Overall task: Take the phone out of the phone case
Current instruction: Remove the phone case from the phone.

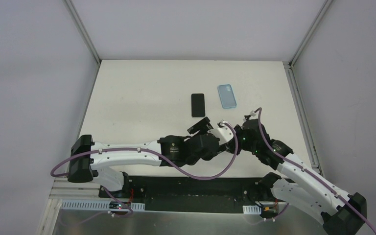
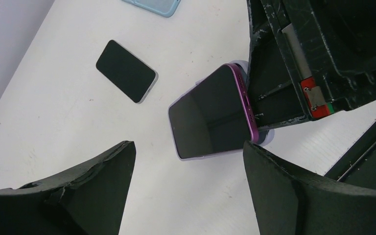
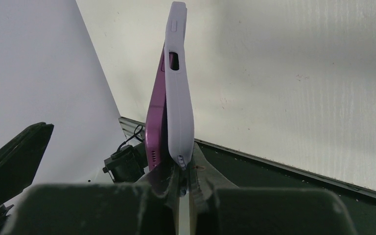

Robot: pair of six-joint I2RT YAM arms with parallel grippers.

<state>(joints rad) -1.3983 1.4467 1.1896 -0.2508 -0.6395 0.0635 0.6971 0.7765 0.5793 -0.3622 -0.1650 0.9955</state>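
My right gripper (image 3: 183, 178) is shut on the bottom lip of a lavender phone case (image 3: 178, 98) and holds it on edge above the table. The purple phone (image 3: 155, 127) has come away from the case at that end and rests against the outside of one finger. In the left wrist view the phone's dark screen (image 2: 210, 115) faces my left gripper (image 2: 188, 186). That gripper is open with nothing between its fingers, and one fingertip (image 2: 262, 156) is close to the phone's purple corner. From above, both grippers (image 1: 203, 126) (image 1: 227, 125) meet at the table's near centre.
A bare black phone (image 1: 198, 105) lies flat beyond the grippers, also seen by the left wrist (image 2: 126, 71). A light blue case (image 1: 226, 96) lies to its right. The table's dark near edge (image 3: 293, 181) runs just below the held case.
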